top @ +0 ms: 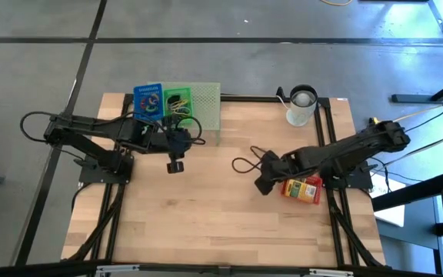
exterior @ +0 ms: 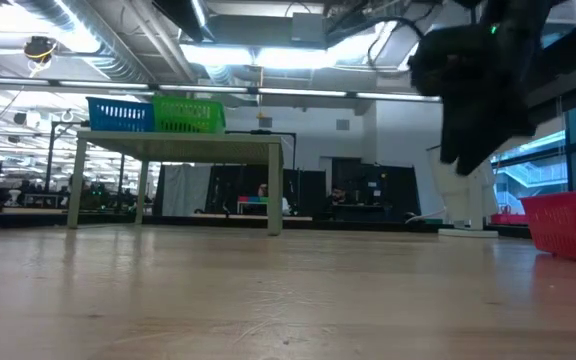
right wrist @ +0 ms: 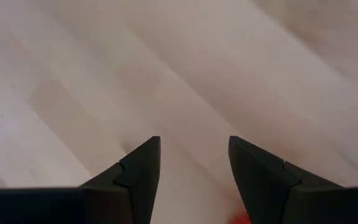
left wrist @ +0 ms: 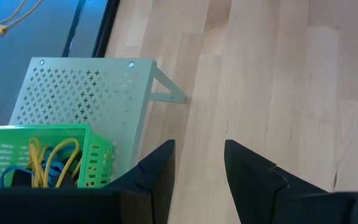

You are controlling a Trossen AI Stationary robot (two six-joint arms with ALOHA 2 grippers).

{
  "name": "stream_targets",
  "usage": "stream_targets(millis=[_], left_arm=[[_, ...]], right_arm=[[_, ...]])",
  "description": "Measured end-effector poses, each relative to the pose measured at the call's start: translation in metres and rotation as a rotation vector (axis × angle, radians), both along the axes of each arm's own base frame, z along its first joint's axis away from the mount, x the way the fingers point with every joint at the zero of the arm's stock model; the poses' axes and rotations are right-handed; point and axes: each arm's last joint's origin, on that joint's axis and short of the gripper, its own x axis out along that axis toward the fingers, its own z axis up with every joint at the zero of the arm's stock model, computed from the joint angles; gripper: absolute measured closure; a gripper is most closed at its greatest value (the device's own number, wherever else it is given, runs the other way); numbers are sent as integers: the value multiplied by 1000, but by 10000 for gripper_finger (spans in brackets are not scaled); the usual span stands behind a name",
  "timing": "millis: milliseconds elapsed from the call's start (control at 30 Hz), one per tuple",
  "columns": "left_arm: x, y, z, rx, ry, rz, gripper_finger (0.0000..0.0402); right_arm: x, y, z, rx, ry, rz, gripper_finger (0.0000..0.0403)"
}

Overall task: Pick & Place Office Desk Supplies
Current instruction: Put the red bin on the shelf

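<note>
Left end effector [top: 175, 165] released, empty, beside green basket [left wrist: 42, 155] of yellow bands [left wrist: 51, 158]. Right end effector [top: 261, 185] released, empty, over bare worktop [top: 206, 223].

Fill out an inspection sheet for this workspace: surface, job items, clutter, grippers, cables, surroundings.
Surface: wooden table, mostly bare in the middle and front.
Job's things: green basket holding yellow and blue bands, on the pale mesh stand; blue box next to it; red and yellow package by the right arm.
Clutter: white cup at the back edge.
Grippers: left gripper open and empty near the basket; right gripper open and empty over bare wood.
Cables: dark loop hanging from the right arm.
Surroundings: grey floor; in the low view, the mesh stand with blue and green baskets, and a red basket on the table.
</note>
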Motion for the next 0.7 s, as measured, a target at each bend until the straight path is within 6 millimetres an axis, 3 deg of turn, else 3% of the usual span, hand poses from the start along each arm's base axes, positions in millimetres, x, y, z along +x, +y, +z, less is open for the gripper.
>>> stream_targets(millis=[100, 233, 467, 700], left_arm=[[0, 0, 0, 2, 2, -3, 270], [0, 0, 0, 3, 3, -5, 270], [0, 0, -16, 30, 66, -38, 270], [0, 0, -32, 67, 131, -92, 272]], right_arm=[[-13, -2, 16, -21, 52, -83, 211], [-28, 1, 17, 52, 161, -264, 211], [-30, 16, -4, 83, 247, -531, 211], [-20, 20, -26, 25, 296, -600, 211]])
